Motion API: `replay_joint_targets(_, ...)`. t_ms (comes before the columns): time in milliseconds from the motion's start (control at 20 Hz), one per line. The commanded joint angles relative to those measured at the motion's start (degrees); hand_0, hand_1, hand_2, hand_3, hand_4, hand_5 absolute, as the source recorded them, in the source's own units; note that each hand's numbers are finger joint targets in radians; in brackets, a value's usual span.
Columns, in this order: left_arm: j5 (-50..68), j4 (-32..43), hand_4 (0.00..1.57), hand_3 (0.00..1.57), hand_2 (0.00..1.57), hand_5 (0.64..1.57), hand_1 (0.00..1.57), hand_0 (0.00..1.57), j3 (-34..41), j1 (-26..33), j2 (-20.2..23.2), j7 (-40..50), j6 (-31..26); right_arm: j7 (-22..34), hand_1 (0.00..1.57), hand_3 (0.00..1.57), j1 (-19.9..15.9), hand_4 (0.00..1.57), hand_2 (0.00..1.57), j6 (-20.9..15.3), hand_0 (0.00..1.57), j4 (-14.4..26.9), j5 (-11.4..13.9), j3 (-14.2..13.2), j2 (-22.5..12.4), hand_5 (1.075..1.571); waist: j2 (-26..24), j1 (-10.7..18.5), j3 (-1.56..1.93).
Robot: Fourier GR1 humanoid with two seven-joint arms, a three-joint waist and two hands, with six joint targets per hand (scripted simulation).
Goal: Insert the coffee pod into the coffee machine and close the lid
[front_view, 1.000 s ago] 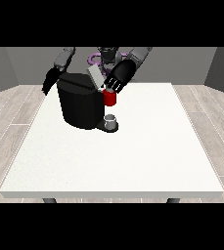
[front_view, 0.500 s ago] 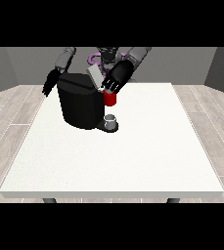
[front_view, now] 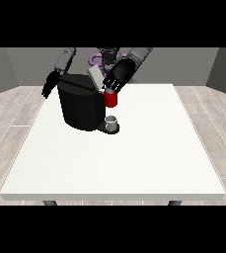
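The black coffee machine (front_view: 82,106) stands at the table's back left. Its grey lid (front_view: 94,77) is tilted up at the top. A red thing at the machine (front_view: 110,100) sits at its front right. The hand at the view's right (front_view: 118,76) hovers just above the red thing, beside the raised lid, with its fingers pointing down and fairly straight. The hand at the view's left (front_view: 50,85) hangs open beside the machine's left side, apart from it. A small grey thing (front_view: 112,121) rests on the machine's base; I cannot tell whether it is the pod.
The white table (front_view: 134,158) stretches wide in front of and to the right of the machine. Grey floor surrounds it. The robot's torso (front_view: 107,54) is behind the machine.
The hand at the view's right shifted slightly left, toward the raised lid. The hand at the view's left sank a little beside the machine.
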Motion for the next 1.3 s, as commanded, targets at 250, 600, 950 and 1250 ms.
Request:
replay_joint_targets(250,-4.9,0.37,0.0,1.1,1.23,1.571,1.22,1.22,-2.62,1.28,1.57,-2.1,5.93,2.7,0.0,0.0,-2.14,0.0,0.0,0.15,0.0,-2.85,0.18,0.71,-0.08,1.571,1.57,-1.64,-0.01)
replay_joint_targets(600,-6.46,0.18,0.0,1.0,1.15,1.571,1.14,1.14,-4.04,3.03,1.39,-4.45,6.26,-0.47,0.0,0.0,-0.02,0.0,0.0,2.51,0.0,-0.65,-2.14,-1.74,-2.18,1.571,1.83,-0.79,0.0)
replay_joint_targets(950,-4.1,0.99,0.0,0.95,1.15,1.571,1.15,1.15,-0.66,-0.6,0.92,-4.57,6.95,0.51,0.0,0.0,-0.95,0.0,0.0,0.01,0.0,-0.88,0.15,0.25,-0.16,1.571,2.43,-1.19,0.0)
replay_joint_targets(1250,-5.43,0.62,0.0,0.97,1.19,1.571,1.21,1.21,-0.87,-1.17,2.09,-7.36,10.25,0.66,0.0,0.0,-4.27,0.14,0.0,-0.11,0.0,-1.5,-0.18,-0.71,-1.03,1.571,6.62,-1.8,0.01)
